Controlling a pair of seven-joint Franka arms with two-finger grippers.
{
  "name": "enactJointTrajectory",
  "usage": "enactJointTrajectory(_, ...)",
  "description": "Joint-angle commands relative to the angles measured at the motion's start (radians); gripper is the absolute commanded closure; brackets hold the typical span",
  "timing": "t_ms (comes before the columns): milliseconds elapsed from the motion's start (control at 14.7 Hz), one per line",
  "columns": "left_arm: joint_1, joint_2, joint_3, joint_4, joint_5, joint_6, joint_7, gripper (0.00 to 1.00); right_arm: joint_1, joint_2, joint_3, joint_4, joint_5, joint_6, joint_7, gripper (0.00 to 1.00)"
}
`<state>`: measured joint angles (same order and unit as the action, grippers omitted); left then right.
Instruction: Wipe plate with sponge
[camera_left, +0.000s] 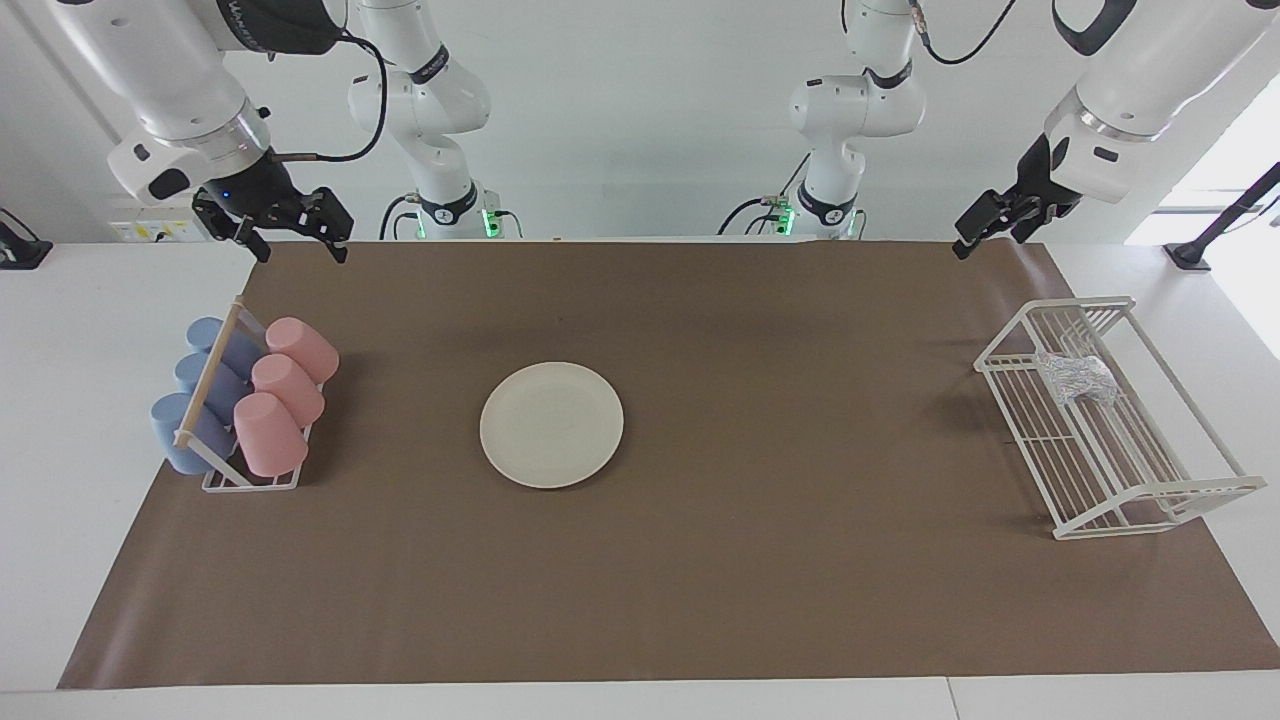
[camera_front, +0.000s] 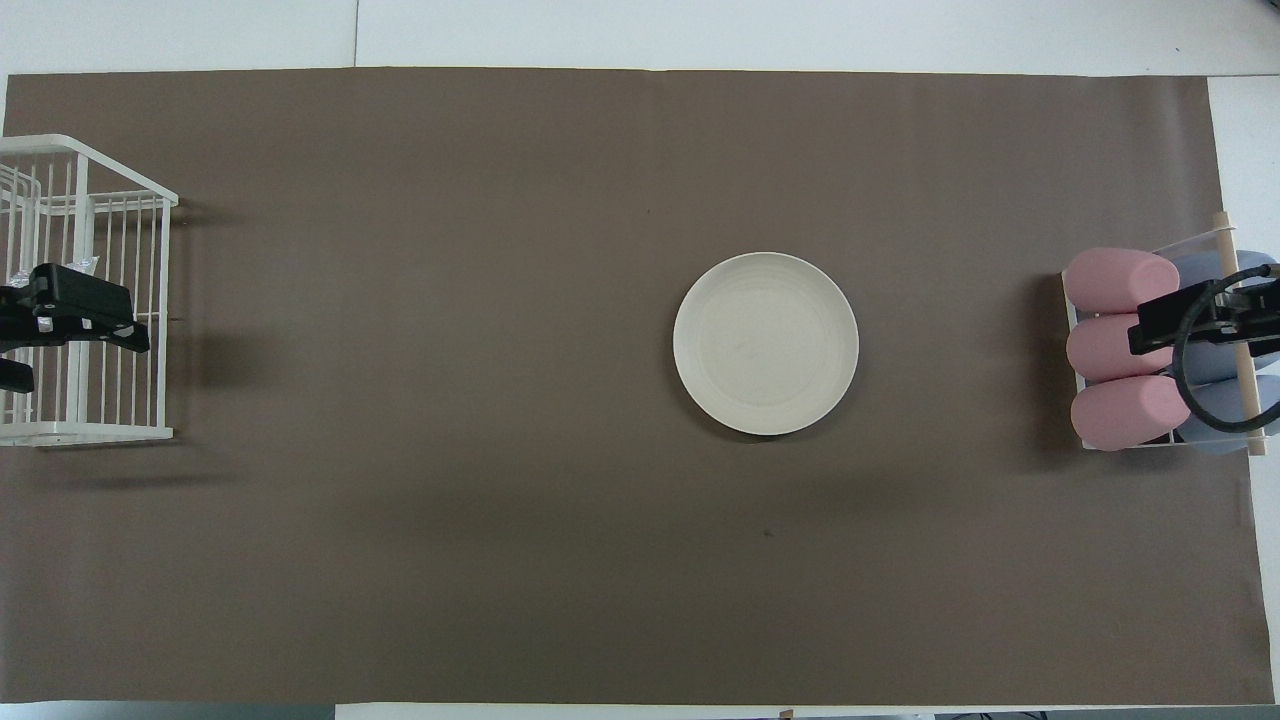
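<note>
The plate (camera_left: 551, 424) is lying flat on the brown mat (camera_left: 700, 580) covering the bench (camera_left: 60, 330), roughly midway between the arms' ends and slightly toward the right arm's end. Nothing is touching it.

The sponge (camera_left: 1076, 377) is resting inside the white wire rack (camera_left: 1110, 470) at the left arm's end of the bench, in the part of the rack nearer to the robots. It is well apart from the plate.

The left end effector (camera_left: 985, 229) is hanging in the air over the rack, with its jaws standing wide and holding nothing.

The right end effector (camera_left: 290, 236) is hovering above the cup rack (camera_left: 250, 478), jaws wide and gripping nothing. That rack is carrying three pink cups (camera_left: 285, 390) and three blue cups (camera_left: 200, 395) lying on their sides.
</note>
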<state>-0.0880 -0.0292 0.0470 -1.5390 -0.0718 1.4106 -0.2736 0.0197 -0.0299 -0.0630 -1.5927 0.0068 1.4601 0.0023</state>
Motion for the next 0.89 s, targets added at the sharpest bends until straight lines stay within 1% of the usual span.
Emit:
enactJointTrajectory(0, -0.018, 0.026, 0.019, 0.027, 0.006, 0.010, 0.091, 0.00, 0.005, -0.021, -0.004, -0.018, -0.002, 0.002, -0.015, 0.00)
enactJointTrajectory(136, -0.015, 0.023, 0.016, -0.009, 0.020, 0.028, 0.103, 0.00, 0.005, -0.021, -0.003, -0.018, -0.002, 0.002, -0.015, 0.00)
enactJointTrajectory(341, -0.012, 0.021, 0.004, -0.015, 0.059, 0.041, 0.197, 0.00, 0.005, -0.021, -0.003, -0.018, -0.002, 0.002, -0.015, 0.00)
enactJointTrajectory(818, -0.012, 0.014, 0.007, -0.015, 0.063, 0.039, 0.194, 0.00, 0.005, -0.021, -0.003, -0.018, -0.001, 0.002, -0.015, 0.00)
